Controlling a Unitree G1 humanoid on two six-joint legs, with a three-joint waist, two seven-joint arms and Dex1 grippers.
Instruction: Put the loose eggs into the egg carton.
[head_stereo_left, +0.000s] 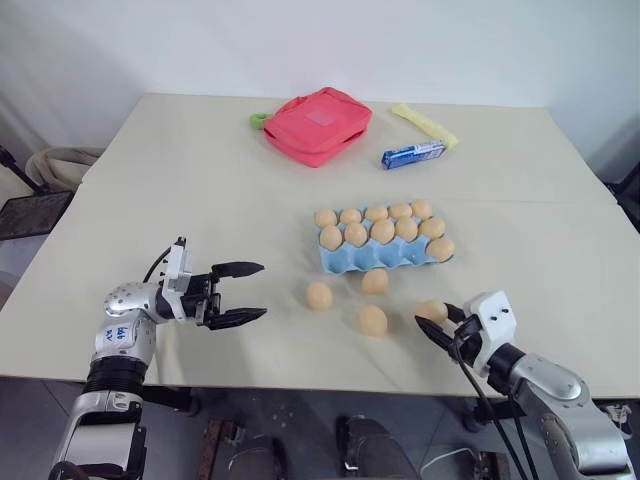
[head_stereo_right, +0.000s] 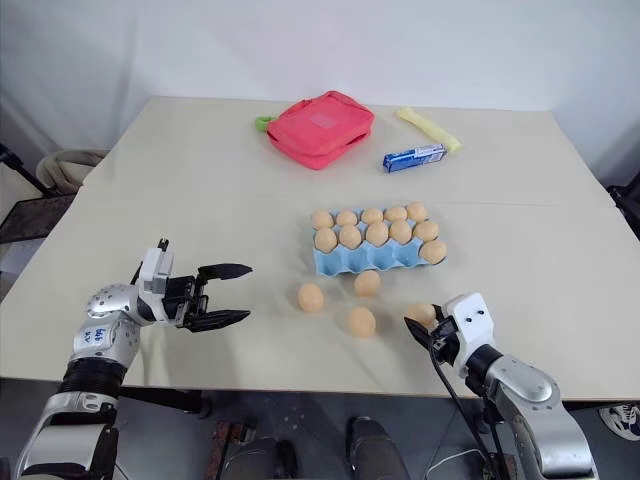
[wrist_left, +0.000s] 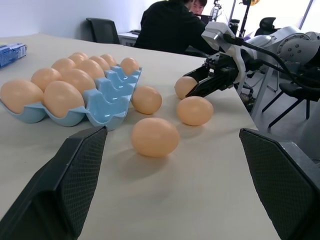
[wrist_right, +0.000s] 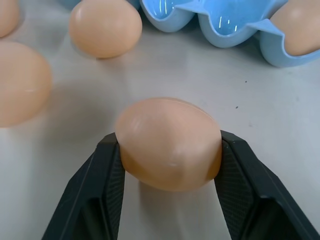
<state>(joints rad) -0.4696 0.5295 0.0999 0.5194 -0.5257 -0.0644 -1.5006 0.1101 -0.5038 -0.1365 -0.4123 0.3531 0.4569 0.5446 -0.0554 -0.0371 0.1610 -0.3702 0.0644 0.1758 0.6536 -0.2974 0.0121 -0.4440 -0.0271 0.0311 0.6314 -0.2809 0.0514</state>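
A wide, pale cream table (head_stereo_left: 200, 190) fills most of the room in front of me, its top matte and evenly lit, with a seam running across it partway back. Behind it stands a plain white wall (head_stereo_left: 330, 45). Off the table's left edge sits a dark mesh tray (head_stereo_left: 30, 212) beside some beige cloth (head_stereo_left: 55, 165). Across the room a person in black (wrist_left: 172, 27) sits with their back turned, dark office chairs (wrist_left: 104, 30) stand nearby, and bright light falls in from that far side
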